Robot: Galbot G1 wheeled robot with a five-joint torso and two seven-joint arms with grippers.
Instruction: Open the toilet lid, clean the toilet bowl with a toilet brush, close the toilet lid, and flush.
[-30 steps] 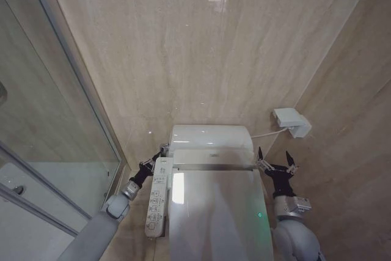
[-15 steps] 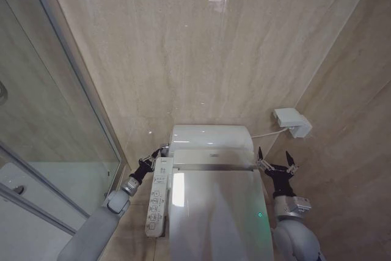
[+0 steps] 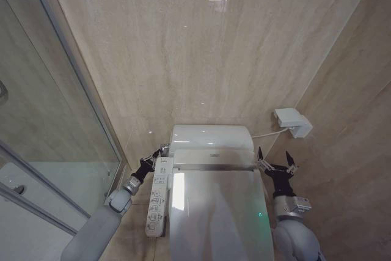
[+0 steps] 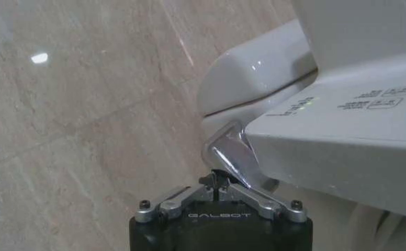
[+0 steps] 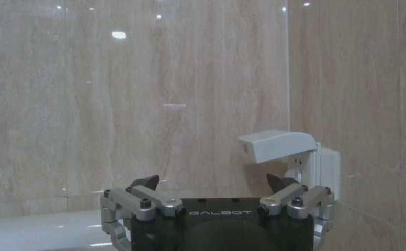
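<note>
The big shiny white plastic toilet lid [image 3: 220,212] lies flat and closed on the white toilet bowl [image 3: 211,136], right below the robot. It looks smooth and slippery, stiff and fairly light, so its front edge is likely the best place to lift. The left gripper [image 3: 151,161] sits at a shiny metal lever [image 4: 229,154] beside the white button panel [image 3: 157,197], its jaws pressed together. The right gripper [image 3: 273,167] hovers by the lid's far corner, jaws spread wide. A white wall socket box [image 3: 292,122] and its cord sit close behind it.

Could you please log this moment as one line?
toilet lid: closed | left tool: shut at chrome flush lever | right tool: open, idle
</note>
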